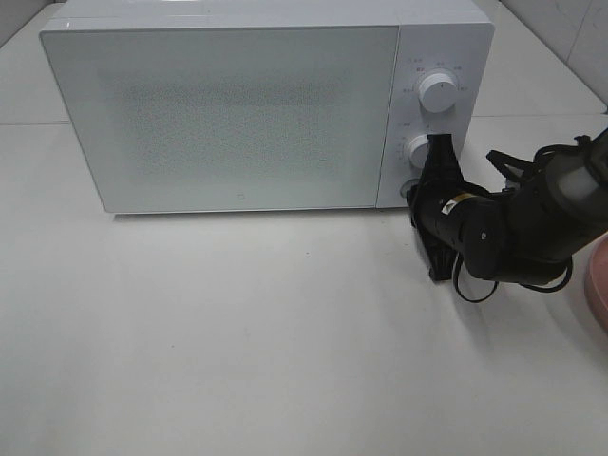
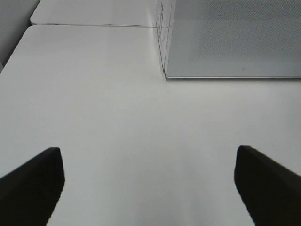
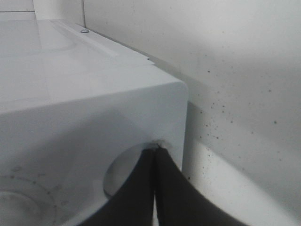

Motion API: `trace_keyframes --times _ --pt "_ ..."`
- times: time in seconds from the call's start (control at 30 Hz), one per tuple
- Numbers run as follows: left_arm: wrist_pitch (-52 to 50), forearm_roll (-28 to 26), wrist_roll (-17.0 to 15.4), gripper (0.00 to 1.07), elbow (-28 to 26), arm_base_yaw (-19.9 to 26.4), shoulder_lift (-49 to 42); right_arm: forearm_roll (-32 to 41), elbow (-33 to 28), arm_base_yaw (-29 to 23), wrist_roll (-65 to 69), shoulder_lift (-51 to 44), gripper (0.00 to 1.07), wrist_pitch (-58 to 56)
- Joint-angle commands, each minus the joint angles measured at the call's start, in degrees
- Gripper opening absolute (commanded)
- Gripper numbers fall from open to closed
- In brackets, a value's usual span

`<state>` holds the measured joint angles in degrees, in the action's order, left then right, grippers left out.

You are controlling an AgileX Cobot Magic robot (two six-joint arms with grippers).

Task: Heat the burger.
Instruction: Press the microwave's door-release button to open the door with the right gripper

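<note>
You have no sight of the burger in any view. It may sit inside the microwave [image 1: 446, 38], behind the shut door [image 1: 228, 114] whose speckled glass hides the inside. It may also be on the pink plate [image 1: 598, 285], only a sliver of which shows well to the right of the microwave. So you cannot tell which way it lies from either tool. Your right tool [image 1: 440, 142] is the nearer one to the controls. Its fingers are pressed together, reaching in from the front, with the tip at the microwave's control panel just right of the lower knob [image 1: 418, 150]. Setting that knob looks like the step in hand. Your left tool [image 2: 148, 155] hangs with fingers wide apart, holding nothing, over the bare surface [image 1: 237, 332] off the microwave's left front corner.
</note>
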<state>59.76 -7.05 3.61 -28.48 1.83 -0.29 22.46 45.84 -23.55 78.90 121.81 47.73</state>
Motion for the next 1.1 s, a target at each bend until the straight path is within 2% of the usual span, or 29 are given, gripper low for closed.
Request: trace_keyframes --times 0.03,0.53,0.97,1.1 --pt "-0.29 -0.52 0.0 0.9 0.17 0.29 -1.55 -1.09 1.43 0.8 -1.15 -0.4 0.0 6.13" --pt "-0.29 -0.52 0.0 0.9 0.17 0.29 -1.55 0.11 1.43 0.8 -4.18 -3.84 0.0 9.97" --pt "-0.29 -0.57 0.0 0.9 0.17 0.29 -1.55 1.95 4.01 0.92 -9.05 -2.52 0.0 24.18" --pt "-0.29 -0.63 0.0 0.9 0.17 0.29 -1.55 5.1 5.79 1.49 -9.28 -2.52 0.0 26.13"
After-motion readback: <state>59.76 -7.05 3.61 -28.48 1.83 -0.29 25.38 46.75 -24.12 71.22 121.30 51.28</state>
